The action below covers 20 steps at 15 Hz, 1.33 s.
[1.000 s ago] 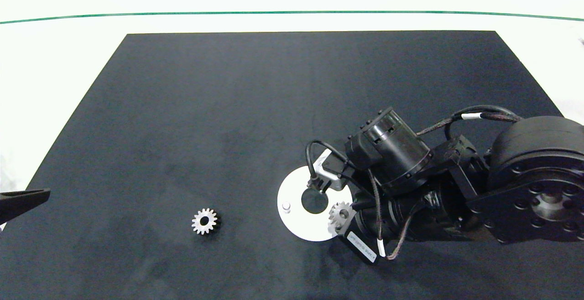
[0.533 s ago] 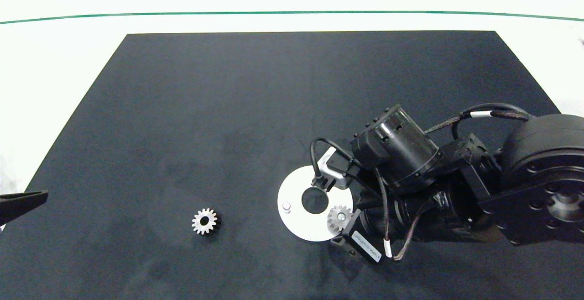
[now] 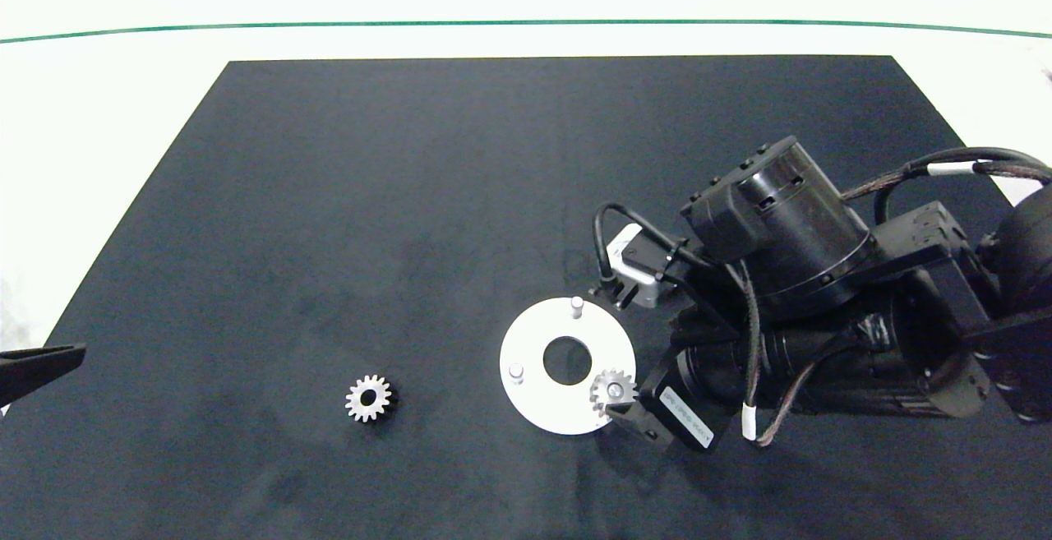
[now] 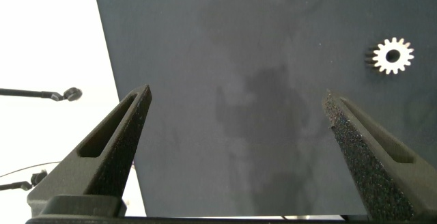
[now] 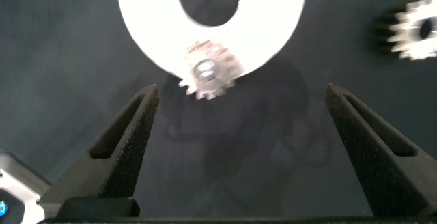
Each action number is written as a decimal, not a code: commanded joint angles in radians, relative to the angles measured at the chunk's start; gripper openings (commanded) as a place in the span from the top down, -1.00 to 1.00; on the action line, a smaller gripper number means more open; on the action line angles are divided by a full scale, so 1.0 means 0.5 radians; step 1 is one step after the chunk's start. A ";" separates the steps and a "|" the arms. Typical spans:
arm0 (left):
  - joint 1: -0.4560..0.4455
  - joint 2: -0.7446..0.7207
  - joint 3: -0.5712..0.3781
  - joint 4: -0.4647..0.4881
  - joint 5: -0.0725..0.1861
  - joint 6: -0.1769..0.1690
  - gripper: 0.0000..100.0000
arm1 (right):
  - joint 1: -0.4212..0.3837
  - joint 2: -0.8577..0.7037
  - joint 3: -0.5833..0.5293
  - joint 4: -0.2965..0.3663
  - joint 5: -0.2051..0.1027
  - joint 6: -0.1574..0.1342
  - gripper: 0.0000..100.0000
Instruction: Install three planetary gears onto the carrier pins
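A white carrier disc with a large centre hole lies on the black mat. One silver gear sits on its near-right pin; the same gear shows in the right wrist view on the disc. Two bare pins stand at the far side and the left. A second gear lies loose on the mat to the left, also seen as the gear and the gear. My right gripper is open just behind the seated gear. My left gripper is open at the mat's left edge. A third gear shows at the right edge of the right wrist view.
The black mat covers most of the white table. The right arm's bulky wrist and cables hang over the mat right of the disc. The left finger tip pokes in at the left edge.
My right gripper has let go of the gear, now seated on its pin, and drawn back to the right and away. The far pin has come into view.
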 commanded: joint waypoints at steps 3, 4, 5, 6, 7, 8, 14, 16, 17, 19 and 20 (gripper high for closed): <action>-0.021 0.001 0.000 0.007 0.001 0.000 -1.00 | -0.173 -0.063 -0.079 0.004 0.003 0.002 -1.00; -0.021 0.001 0.000 0.007 0.001 0.000 -1.00 | -0.216 -0.063 -0.107 0.001 0.006 0.005 -1.00; -0.021 -0.002 0.000 0.007 0.001 0.000 -1.00 | -0.262 -0.063 -0.131 0.001 0.006 0.005 -1.00; -0.021 -0.002 0.000 0.007 -0.002 0.000 -1.00 | -0.305 -0.060 -0.150 0.001 0.009 0.008 -1.00; -0.021 0.001 0.000 0.007 0.001 0.000 -1.00 | -0.339 -0.053 -0.162 0.001 0.012 0.014 -1.00; -0.027 0.001 0.000 0.007 0.001 0.000 -1.00 | -0.363 -0.050 -0.177 0.001 0.012 0.038 -1.00; -0.042 -0.005 0.009 0.007 0.001 0.000 -1.00 | -0.464 -0.032 -0.183 -0.094 0.009 0.103 -1.00; -0.042 -0.005 0.012 0.007 0.001 0.000 -1.00 | -0.477 -0.029 -0.183 -0.116 0.009 0.103 -1.00; -0.042 -0.005 0.009 0.007 0.001 0.000 -1.00 | -0.477 -0.029 -0.180 -0.128 0.009 0.103 -1.00; -0.042 -0.005 0.012 0.007 0.001 0.000 -1.00 | -0.477 -0.029 -0.180 -0.131 0.009 0.103 -1.00; -0.042 -0.005 0.012 0.007 0.001 0.000 -1.00 | -0.477 -0.029 -0.180 -0.131 0.009 0.103 -1.00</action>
